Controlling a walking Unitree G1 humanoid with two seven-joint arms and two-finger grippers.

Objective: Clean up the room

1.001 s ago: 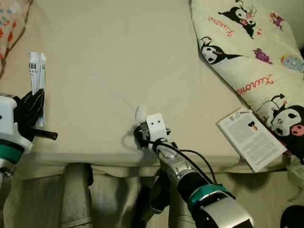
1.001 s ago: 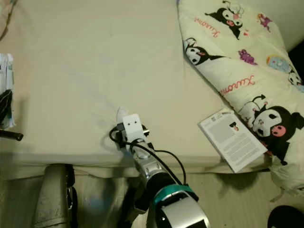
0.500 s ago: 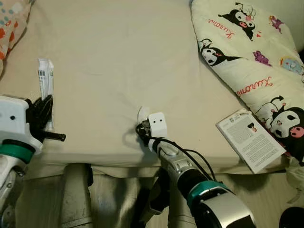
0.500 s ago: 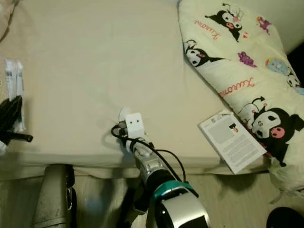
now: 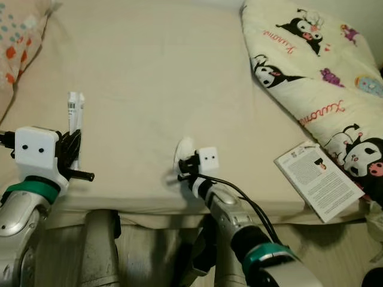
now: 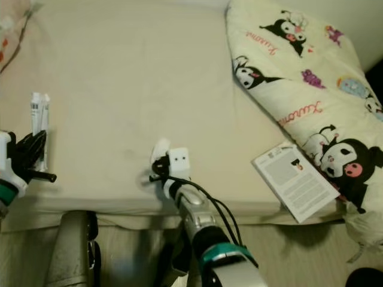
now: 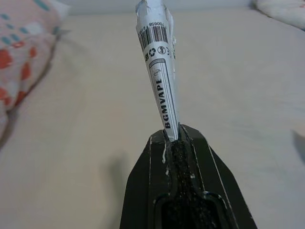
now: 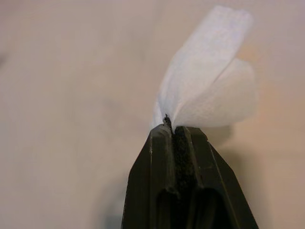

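There was one wrapper (image 5: 74,113), one white tissue (image 5: 184,149), one booklet (image 5: 318,179), one cartoon quilt (image 5: 317,78) and one patterned pillow (image 5: 18,48).

Both head eyes look steeply down on the bed (image 5: 149,78), sharing nearly all of it. Each wrist camera skims close above the bed along its own fingers.

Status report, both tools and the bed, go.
Left tool shut on white wrapper, over bed's left side. Right tool shut on white tissue, near bed's front edge. Booklet lies by cartoon blanket, not in the way.
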